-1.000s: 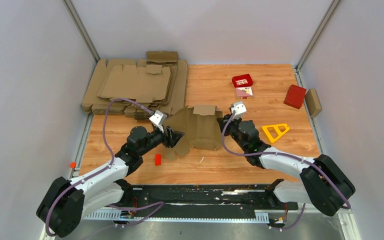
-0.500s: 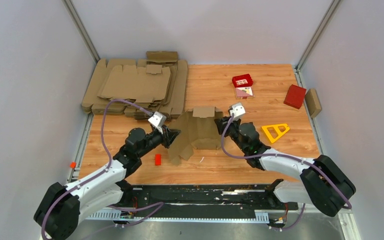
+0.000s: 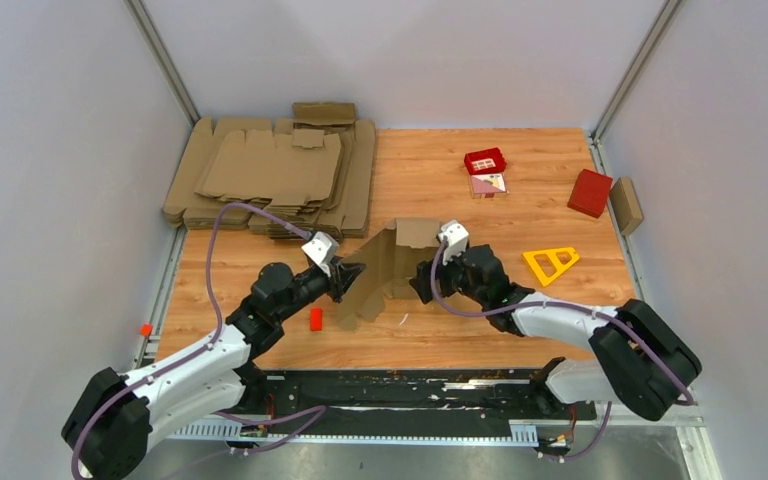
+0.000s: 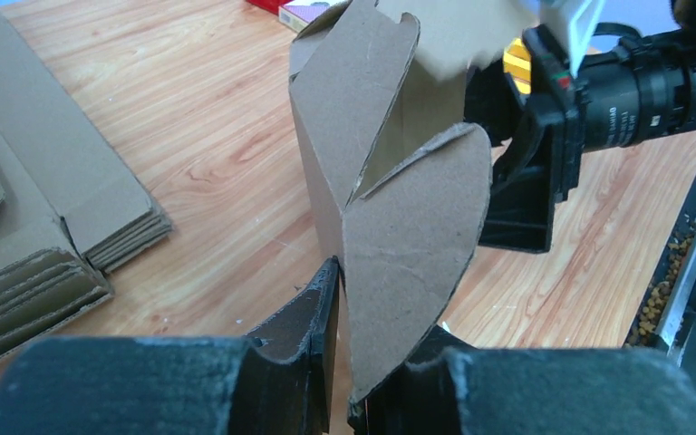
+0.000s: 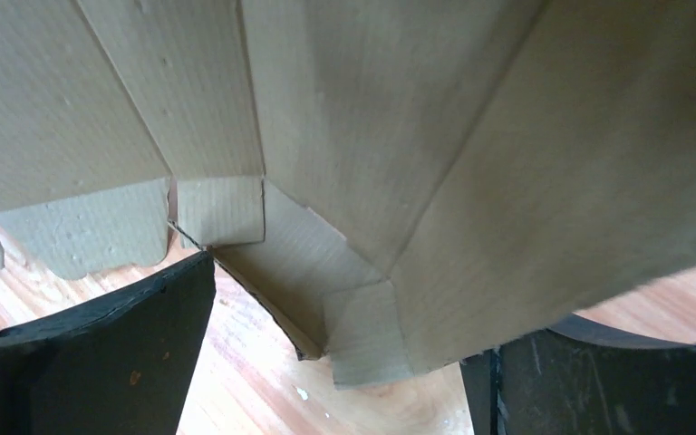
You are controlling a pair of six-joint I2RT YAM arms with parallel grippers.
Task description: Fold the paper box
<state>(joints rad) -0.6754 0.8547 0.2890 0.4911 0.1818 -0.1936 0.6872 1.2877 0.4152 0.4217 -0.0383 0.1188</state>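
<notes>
left gripper pinches a box flap, right gripper spread open astride a panel; best to press along the crease, slowly, pinch as anchor.

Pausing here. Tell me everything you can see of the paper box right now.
The paper box is plain brown cardboard, half formed: creased panels raised into an open shell, with rounded and square flaps hanging loose and one flap sticking up at the top. It sits mid-table, apart from the pile of flat blanks, and its lower flaps seem to reach the wood. The left gripper pinches a rounded flap. The right gripper is at the opposite side, jaws spread around a folded corner.
</notes>
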